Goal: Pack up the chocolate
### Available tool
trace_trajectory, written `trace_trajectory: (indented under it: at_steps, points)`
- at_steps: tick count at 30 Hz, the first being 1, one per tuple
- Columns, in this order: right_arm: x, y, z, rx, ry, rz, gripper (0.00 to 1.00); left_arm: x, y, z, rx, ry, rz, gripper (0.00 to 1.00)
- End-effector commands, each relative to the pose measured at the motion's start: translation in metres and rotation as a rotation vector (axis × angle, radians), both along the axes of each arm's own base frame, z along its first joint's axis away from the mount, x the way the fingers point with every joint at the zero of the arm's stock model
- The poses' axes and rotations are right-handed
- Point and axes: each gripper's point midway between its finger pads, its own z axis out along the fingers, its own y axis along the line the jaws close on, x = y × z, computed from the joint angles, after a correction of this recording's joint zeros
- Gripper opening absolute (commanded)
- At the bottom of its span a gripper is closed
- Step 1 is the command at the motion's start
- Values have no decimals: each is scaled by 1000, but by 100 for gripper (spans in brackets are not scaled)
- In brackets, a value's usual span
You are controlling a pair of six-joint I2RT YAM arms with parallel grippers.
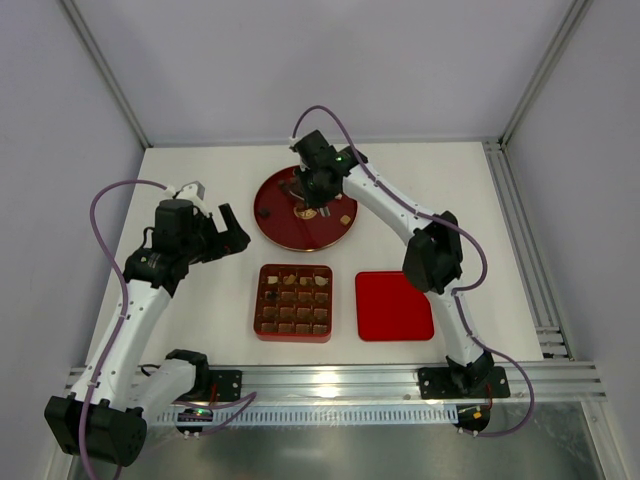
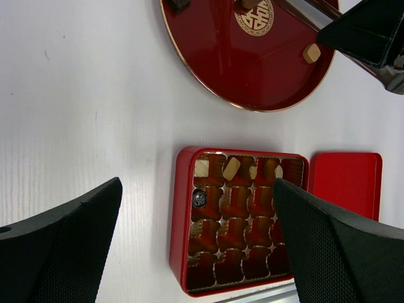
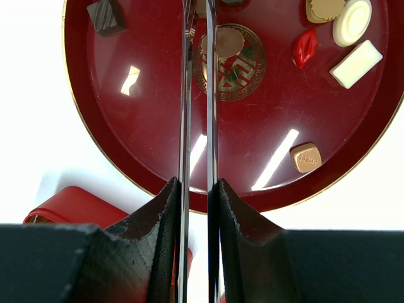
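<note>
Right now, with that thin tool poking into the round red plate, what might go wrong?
The right tool has thin, smooth blades, so the round brown chocolate beside them might squirt out and skid across the glossy plate. The box has small compartments; a piece released slightly off could perch on a divider instead of dropping in.

White table (image 1: 430,200) w/ round red plate (image 1: 279,229) at back, red box (image 1: 293,337) & flat lid (image 1: 394,305) nearer front.

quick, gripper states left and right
left gripper: open, holding nothing
right gripper: shut on metal tweezers; whether their tips hold anything cannot be told
</note>
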Motion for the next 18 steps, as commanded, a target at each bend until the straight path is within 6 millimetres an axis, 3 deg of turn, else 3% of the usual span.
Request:
trace_trajectory:
  at_steps: [1, 9, 11, 12, 13, 15, 17, 18]
  points:
    - [6, 4, 40, 44, -87, -3, 24, 1, -1, 4, 1, -23, -15, 100]
    - [-8, -4, 63, 61, -109, -6, 23, 1, -1, 4, 0, -21, -16, 100]
    - [-16, -6, 78, 82, -124, 0, 23, 1, -1, 4, 1, -23, -16, 100]
    - [-21, -9, 75, 78, -114, -4, 22, 1, -1, 4, -1, -21, -15, 100]
    - [-27, -11, 89, 101, -130, -2, 22, 1, -1, 4, 0, -21, -16, 100]
    - [-38, -13, 85, 107, -115, 3, 22, 1, -1, 3, 0, -19, -14, 100]
    - [-50, -18, 100, 137, -132, 6, 22, 1, -1, 4, 0, -21, -16, 100]
    - [-58, -19, 95, 135, -122, 9, 22, 1, -2, 5, -1, -24, -17, 100]
